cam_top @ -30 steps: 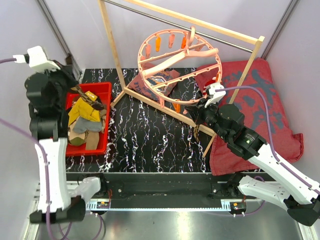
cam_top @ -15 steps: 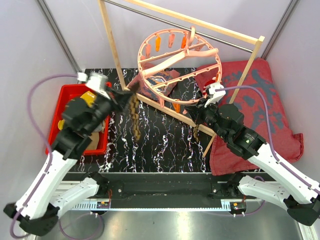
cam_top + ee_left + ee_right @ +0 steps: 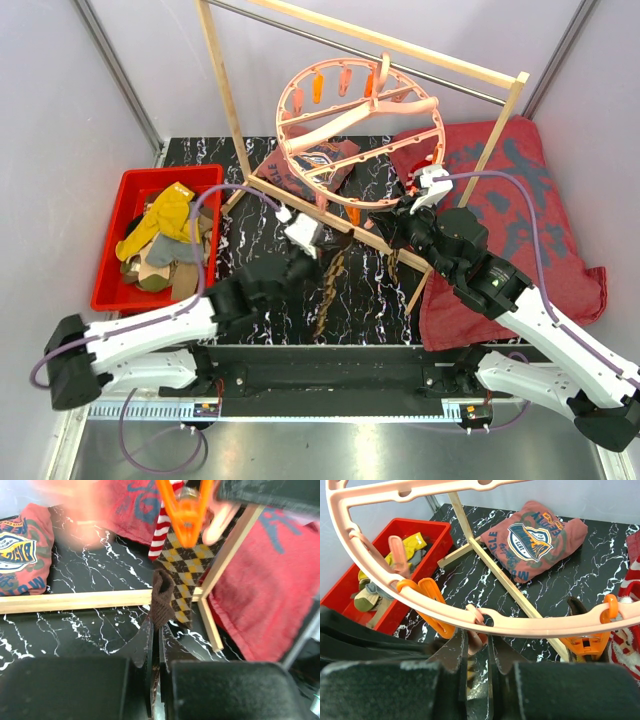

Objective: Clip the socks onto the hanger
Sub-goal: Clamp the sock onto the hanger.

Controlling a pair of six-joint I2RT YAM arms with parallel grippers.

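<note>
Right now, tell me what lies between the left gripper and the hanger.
The wooden rack's bottom rail crosses the marble table between the left gripper, shut on an argyle sock, and the hanger. The top external view shows it best.

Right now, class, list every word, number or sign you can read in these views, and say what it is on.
Folded red shirt: badge lettering, upside down, only partly readable.
Red cloth: large grey-blue letters, folded and cut off, unreadable.
The folded red shirt also shows "CLE" beside the badge.
</note>
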